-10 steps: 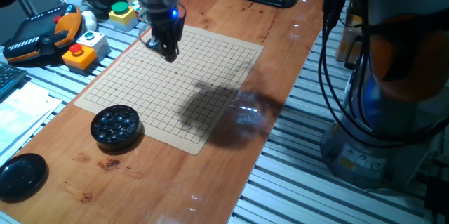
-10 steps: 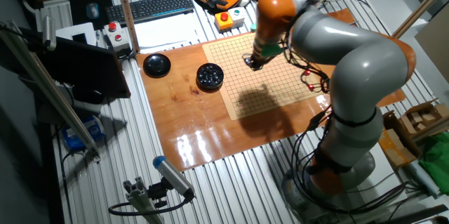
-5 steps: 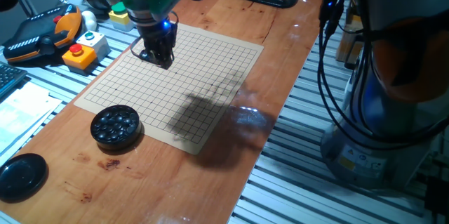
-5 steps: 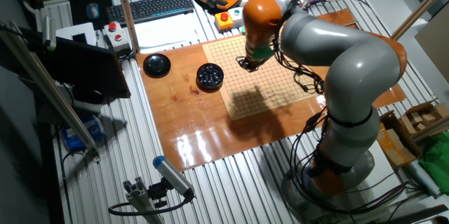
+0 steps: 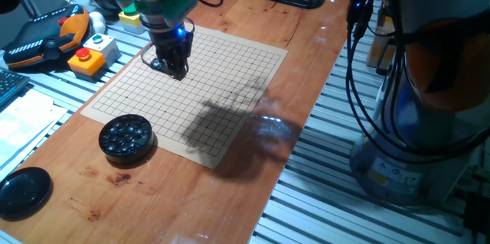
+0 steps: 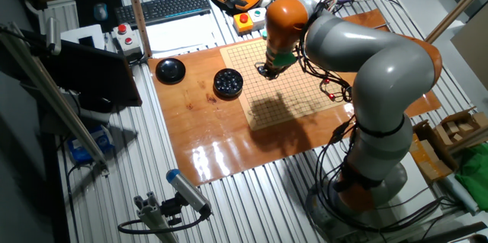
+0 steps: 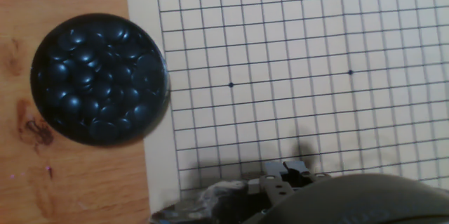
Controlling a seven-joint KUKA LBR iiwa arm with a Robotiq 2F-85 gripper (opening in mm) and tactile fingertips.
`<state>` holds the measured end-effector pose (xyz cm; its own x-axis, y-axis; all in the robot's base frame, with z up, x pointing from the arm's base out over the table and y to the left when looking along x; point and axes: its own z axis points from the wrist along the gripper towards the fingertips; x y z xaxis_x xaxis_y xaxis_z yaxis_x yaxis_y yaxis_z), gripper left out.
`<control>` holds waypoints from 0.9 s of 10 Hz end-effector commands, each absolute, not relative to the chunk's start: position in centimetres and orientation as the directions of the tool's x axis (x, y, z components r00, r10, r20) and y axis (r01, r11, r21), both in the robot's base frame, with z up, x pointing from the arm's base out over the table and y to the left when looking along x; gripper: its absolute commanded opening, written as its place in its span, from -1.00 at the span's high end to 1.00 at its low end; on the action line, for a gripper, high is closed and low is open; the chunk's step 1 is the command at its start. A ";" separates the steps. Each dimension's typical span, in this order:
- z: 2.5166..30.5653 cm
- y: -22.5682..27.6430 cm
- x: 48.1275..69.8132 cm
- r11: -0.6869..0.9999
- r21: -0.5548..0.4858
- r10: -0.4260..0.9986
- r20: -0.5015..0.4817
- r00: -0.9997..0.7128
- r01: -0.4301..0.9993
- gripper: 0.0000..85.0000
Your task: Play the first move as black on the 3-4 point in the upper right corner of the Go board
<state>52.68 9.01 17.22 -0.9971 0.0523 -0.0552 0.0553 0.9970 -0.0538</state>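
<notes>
Black lid point(image 5: 23, 191) lies at the wooden bench's point(image 5: 253, 190) left end; beside it, the round black bowl of glossy stones point(image 5: 125, 135) touches the paper Go board point(image 5: 222, 76). The dark two-finger tool point(image 5: 172, 66) hovers low near the far corner; its fingers are shut, and I cannot see a stone. Miscounting unmarked lines risks the wrong crossing. Nothing blocks it.
</notes>
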 end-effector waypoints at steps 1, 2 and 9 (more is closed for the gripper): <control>17.0 9.5 52.6 0.998 -0.044 0.049 -0.060 -0.997 0.052 0.98; 16.8 9.9 52.4 0.998 -0.041 0.050 -0.069 -0.996 0.053 0.98; 16.2 10.4 52.1 0.999 -0.013 0.038 -0.062 -0.997 0.039 0.98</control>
<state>52.06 10.44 16.19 -0.9970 0.0448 -0.0628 0.0453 0.9990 -0.0060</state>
